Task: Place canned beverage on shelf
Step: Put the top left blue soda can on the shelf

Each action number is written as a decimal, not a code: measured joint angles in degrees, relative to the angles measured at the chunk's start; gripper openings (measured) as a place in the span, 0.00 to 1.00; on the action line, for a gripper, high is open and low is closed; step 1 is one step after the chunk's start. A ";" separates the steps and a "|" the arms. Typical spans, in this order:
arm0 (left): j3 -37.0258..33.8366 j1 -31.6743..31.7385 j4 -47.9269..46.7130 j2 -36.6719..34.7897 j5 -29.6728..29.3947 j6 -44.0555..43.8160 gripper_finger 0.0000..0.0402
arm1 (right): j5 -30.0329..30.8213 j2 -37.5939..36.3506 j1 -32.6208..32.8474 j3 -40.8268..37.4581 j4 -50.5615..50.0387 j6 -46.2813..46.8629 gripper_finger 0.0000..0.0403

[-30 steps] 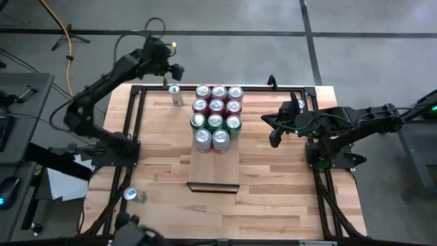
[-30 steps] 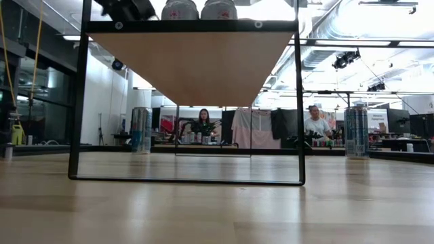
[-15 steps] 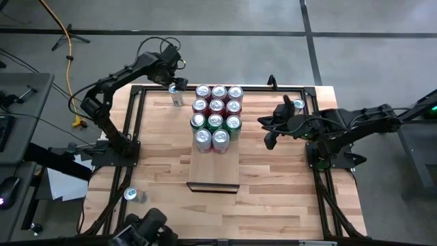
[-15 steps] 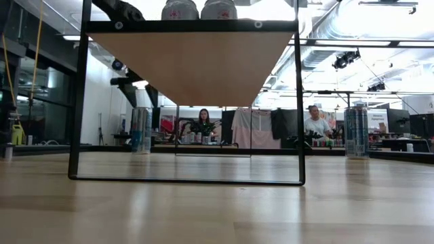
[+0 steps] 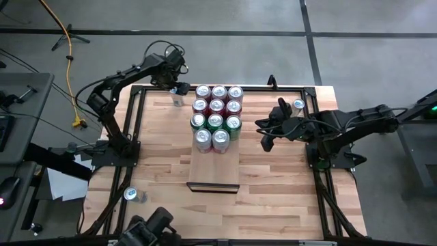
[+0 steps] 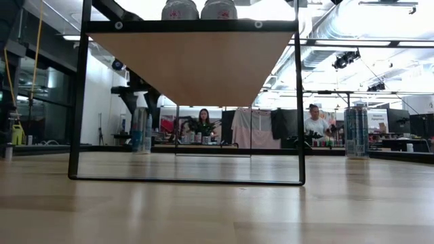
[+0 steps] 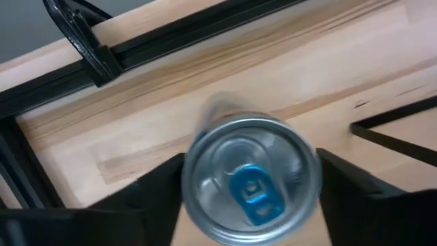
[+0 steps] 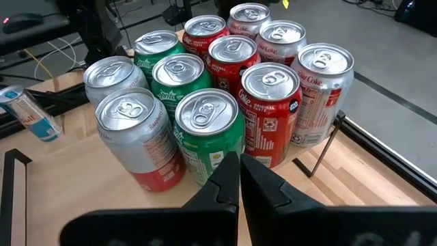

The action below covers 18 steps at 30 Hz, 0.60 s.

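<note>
My left gripper (image 5: pixel 177 87) hangs over the slim silver can (image 5: pixel 177 96) at the far left corner of the table (image 5: pixel 157 150), and the pick-up step is in hand. In the left wrist view the can's lid, with its blue tab (image 7: pixel 250 195), sits squarely between my two dark fingers (image 7: pixel 160 188), one on each side; the jaws stand apart and I cannot tell that either pad is touching the wall yet. I judge the next move to be a squeeze on the can, then a straight lift before carrying it right, toward the shelf (image 5: pixel 214 164).

Room is tight here: the black frame rail (image 5: pixel 147 89) runs just beyond the gripper, and the nearest red can (image 5: pixel 203 92) of the block stands near on its right.

On the shelf, eleven cans (image 5: pixel 216 116) crowd the far end in rows of red, green and silver. The bare board on the near side of the block, toward the dark lip (image 5: pixel 213 186), is the open ground I would aim for, coming in high so as not to clip the lids.

Farther right, my right gripper (image 5: pixel 266 144) waits just beside the block, fingers pressed together on nothing; in the right wrist view its tips (image 8: pixel 239 179) point at a green can (image 8: pixel 209 137). Another slim can (image 5: pixel 298 106) stands beyond it at the far right corner, and one more (image 5: pixel 131 195) near the front left edge.
</note>
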 joint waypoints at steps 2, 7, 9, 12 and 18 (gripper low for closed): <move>-0.02 -0.16 -0.03 0.04 0.05 0.59 0.52 | -0.06 -0.02 0.00 0.00 0.04 0.03 0.00; -0.09 -0.93 -1.22 -2.09 0.25 3.02 0.31 | -0.31 -0.02 0.00 0.00 0.07 0.10 0.00; -0.11 -0.96 -2.04 -4.87 0.37 3.75 0.31 | -0.42 -0.02 0.00 0.00 0.29 0.10 0.00; -0.09 -0.89 -3.43 -10.41 0.17 4.06 0.31 | -0.42 -0.02 0.00 0.00 1.01 0.04 0.00; 1.45 -1.06 -4.44 -24.50 -0.02 1.31 0.31 | -0.44 -0.02 0.00 0.00 4.71 -0.09 0.00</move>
